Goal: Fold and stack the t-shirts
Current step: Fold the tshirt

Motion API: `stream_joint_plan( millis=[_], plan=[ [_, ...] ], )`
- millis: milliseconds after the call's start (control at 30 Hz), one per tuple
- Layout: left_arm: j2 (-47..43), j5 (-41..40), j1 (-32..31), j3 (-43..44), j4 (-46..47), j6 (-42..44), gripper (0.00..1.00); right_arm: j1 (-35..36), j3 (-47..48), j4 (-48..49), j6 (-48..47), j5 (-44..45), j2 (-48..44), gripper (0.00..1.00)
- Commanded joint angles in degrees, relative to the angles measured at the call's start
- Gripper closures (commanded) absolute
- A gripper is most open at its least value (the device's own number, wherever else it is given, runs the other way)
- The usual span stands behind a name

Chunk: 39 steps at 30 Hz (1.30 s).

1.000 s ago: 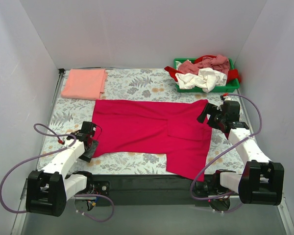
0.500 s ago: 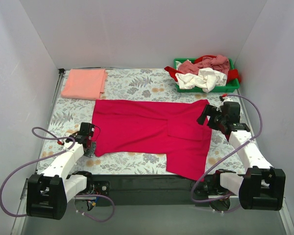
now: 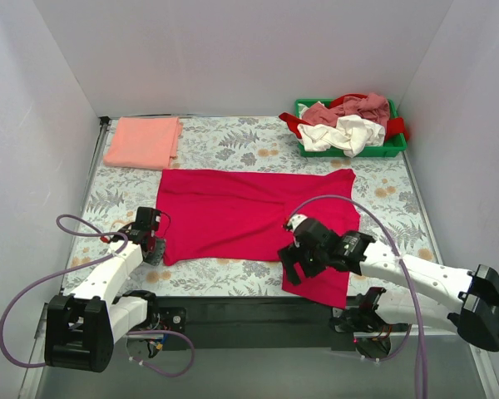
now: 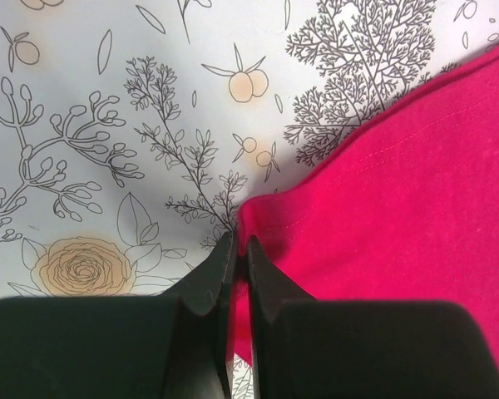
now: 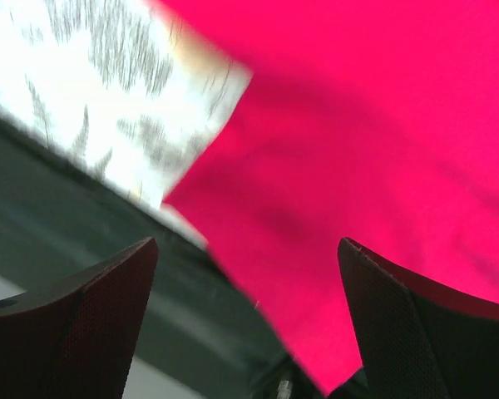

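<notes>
The large crimson-red t-shirt (image 3: pixel 249 212) lies spread flat on the floral table, and its near right part hangs over the front edge. My left gripper (image 3: pixel 155 248) is shut on the shirt's near left corner; in the left wrist view red cloth (image 4: pixel 399 208) is pinched between the closed fingers (image 4: pixel 239 245). My right gripper (image 3: pixel 292 268) hovers open over the shirt's near edge, and the wrist view shows red cloth (image 5: pixel 358 125) between its wide fingers (image 5: pixel 248 245), untouched. A folded salmon-pink t-shirt (image 3: pixel 143 141) lies at the far left.
A green bin (image 3: pixel 395 150) at the far right corner holds a crumpled heap of white, dusty-pink and red t-shirts (image 3: pixel 347 133). The table's dark front edge (image 3: pixel 233 309) runs just below the right gripper. White walls close in both sides and the back.
The left gripper has closed on the shirt's near left corner. The right arm has swung from the shirt's far right corner down to its near edge, still open.
</notes>
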Motion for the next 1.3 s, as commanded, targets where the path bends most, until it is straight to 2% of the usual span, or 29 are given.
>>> stream_joint_plan(
  millis=[0,167,400,467,500,667,700,733,833,867,900,1133,1267],
  plan=[
    [-0.66,-0.15,0.24,0.49,-0.39,0.54,1.0,6.92,-2.0,-10.76,5.44,1.07,-0.16,0.06],
    [-3.38,-0.15,0.24,-1.01,-0.39,0.01,1.0,11.32,-6.84,-11.31,10.27,-1.31,1.34,0.13],
    [-3.56,0.02,0.24,0.31,-1.27,0.19,1.0,11.41,-6.4,-11.4,11.77,0.01,3.09,0.29],
    [-3.13,0.29,0.24,0.57,-1.44,0.37,1.0,11.41,-6.14,-11.4,11.69,0.54,3.8,0.3],
    [-3.04,0.2,0.24,0.66,-1.53,0.28,1.0,11.41,-5.96,-11.48,11.69,0.63,4.5,0.35],
    [-3.56,0.37,0.24,0.4,-1.8,-0.51,1.0,11.32,-5.17,-11.66,12.74,2.9,7.14,0.5],
    [-4.0,0.64,0.24,-0.21,-1.53,-0.69,1.0,11.41,-5.0,-11.92,13.61,3.61,8.01,0.6],
    [-4.18,0.81,0.24,-0.48,-1.27,-0.69,1.0,11.32,-4.65,-12.1,13.97,4.31,8.54,0.62],
    [-4.18,0.9,0.24,-0.57,-1.79,-1.04,1.0,11.32,-3.68,-14.2,15.98,7.39,10.13,0.76],
    [-4.09,0.73,0.15,-0.22,-2.75,-1.21,1.0,11.41,-3.68,-14.73,16.69,9.14,9.87,0.89],
    [-4.18,0.55,0.24,0.13,-3.28,-1.3,1.0,11.32,-3.59,-15.43,17.22,9.67,9.69,0.98],
    [-6.55,2.4,0.24,1.89,-7.24,-3.58,1.0,11.41,-3.32,-20.44,17.4,4.06,1.09,0.99],
    [-9.27,-0.41,0.24,4.17,-13.12,-7.45,1.0,11.41,-3.68,-24.39,18.19,0.02,-3.75,0.99]
  ],
)
